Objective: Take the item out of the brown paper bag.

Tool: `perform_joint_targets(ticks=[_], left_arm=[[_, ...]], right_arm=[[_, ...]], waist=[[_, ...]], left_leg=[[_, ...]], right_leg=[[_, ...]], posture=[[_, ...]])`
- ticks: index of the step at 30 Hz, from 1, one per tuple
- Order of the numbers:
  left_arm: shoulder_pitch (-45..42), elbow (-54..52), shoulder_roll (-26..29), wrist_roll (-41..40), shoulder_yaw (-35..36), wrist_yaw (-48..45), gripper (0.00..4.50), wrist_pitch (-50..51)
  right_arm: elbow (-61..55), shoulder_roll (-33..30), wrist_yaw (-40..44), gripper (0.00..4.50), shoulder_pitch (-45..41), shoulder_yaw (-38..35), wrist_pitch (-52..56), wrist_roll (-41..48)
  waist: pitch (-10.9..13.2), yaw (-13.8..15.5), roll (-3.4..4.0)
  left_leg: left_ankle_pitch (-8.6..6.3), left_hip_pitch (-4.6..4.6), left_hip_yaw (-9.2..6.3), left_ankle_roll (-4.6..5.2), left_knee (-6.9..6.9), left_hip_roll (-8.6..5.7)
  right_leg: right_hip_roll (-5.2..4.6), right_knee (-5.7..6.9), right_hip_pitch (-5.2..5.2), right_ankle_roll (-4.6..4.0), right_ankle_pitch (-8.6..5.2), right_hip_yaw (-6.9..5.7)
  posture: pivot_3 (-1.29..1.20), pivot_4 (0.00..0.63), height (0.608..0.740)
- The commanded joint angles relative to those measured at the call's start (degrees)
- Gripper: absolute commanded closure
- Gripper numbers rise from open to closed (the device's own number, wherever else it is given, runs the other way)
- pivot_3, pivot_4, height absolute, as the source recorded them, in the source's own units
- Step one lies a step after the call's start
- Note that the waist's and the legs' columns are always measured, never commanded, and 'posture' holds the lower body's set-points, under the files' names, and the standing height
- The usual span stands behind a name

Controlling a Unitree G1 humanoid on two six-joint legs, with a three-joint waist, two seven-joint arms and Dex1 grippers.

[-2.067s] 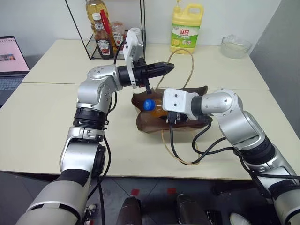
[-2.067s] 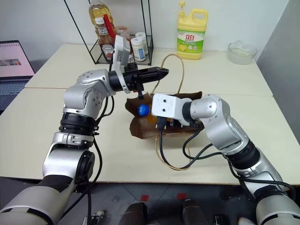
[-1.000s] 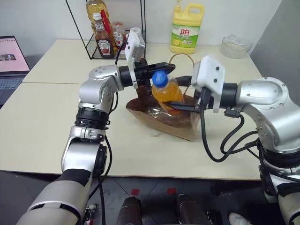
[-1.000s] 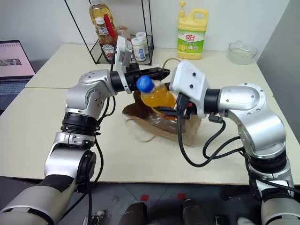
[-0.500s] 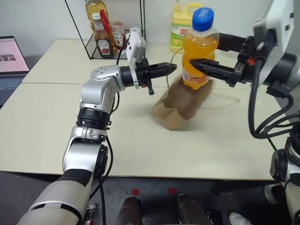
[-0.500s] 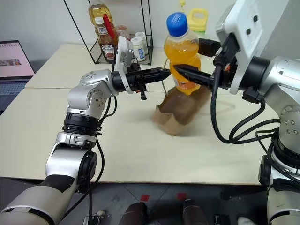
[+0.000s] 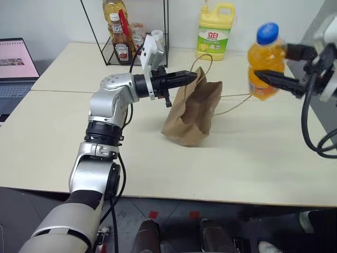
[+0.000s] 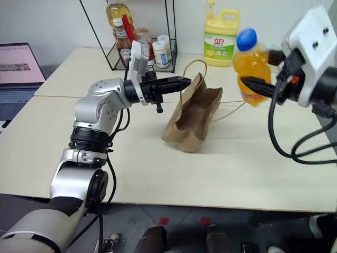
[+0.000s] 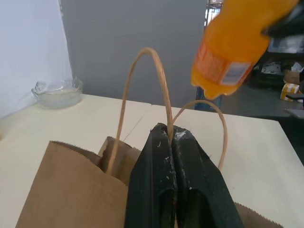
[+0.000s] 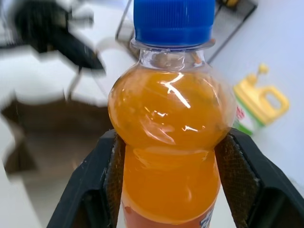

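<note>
Orange soda bottle [image 8: 249,63] clamped in the right gripper [image 8: 266,73], clear of the brown paper bag [image 7: 190,110]; left gripper [image 7: 190,77] pinches a cord handle [image 9: 142,90]; label unreadable

Bag at centre of our table, bottle aloft to its right

We see the bag [image 7: 192,112] standing on the table [image 7: 52,137], the bottle [image 7: 264,61] in the air to its right, a jug [image 7: 215,30] behind, and a rack [image 7: 126,31] and laptop [image 7: 16,66] to the left.
</note>
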Motion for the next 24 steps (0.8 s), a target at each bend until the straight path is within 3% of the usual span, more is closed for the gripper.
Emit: perform_joint_targets(ticks=[1, 8, 11, 18, 24], left_arm=[[-0.5, -2.0, 0.4, 0.0, 0.3, 0.3, 4.5, -0.7], [-0.5, -2.0, 0.6, 0.1, 0.2, 0.3, 4.5, -0.7], [-0.4, -2.1, 0.7, 0.1, 0.2, 0.4, 4.5, -0.6], [-0.2, -2.7, 0.9, 0.0, 0.2, 0.6, 4.5, -0.3], [0.0, -3.1, 1.3, -0.1, 0.3, 0.8, 4.5, 0.0]], right_arm=[[-0.8, -5.5, 3.2, 2.09, 6.1, -3.0, -9.0, -5.3], [5.7, -11.6, 3.9, 2.09, 26.1, 0.9, -28.5, -21.7], [10.9, -13.4, 1.3, 2.09, 31.1, 7.9, -38.5, -32.2], [17.0, -6.9, -0.3, 2.09, 28.3, 20.6, -46.9, -43.0], [16.7, -1.5, 1.6, 2.09, 25.9, 23.9, -46.4, -46.1]], waist=[[0.0, 0.0, 0.01], [0.0, 0.0, 0.01], [0.0, -0.1, 0.01], [0.0, -0.4, 0.06], [0.0, -0.7, 0.05]], left_leg=[[0.0, 0.0, 0.01, 0.0, 0.0, 0.0], [0.0, 0.01, 0.06, -0.01, 0.03, 0.0], [0.01, 0.01, 0.1, -0.01, 0.06, 0.0], [0.09, 0.03, 0.15, -0.16, 0.09, 0.01], [0.12, 0.06, 0.14, -0.2, 0.13, 0.01]], right_leg=[[0.0, 0.0, 0.0, 0.0, 0.0, 0.01], [0.0, -0.01, 0.02, 0.01, 0.0, 0.05], [-0.01, 0.0, 0.01, 0.01, 0.0, 0.09], [0.01, 0.04, 0.0, 0.01, 0.0, 0.16], [0.02, 0.09, 0.03, 0.01, 0.0, 0.16]], posture=[[0.0, 0.15, 0.74], [0.0, 0.15, 0.74], [0.0, 0.15, 0.74], [0.0, 0.15, 0.74], [0.0, 0.15, 0.74]])
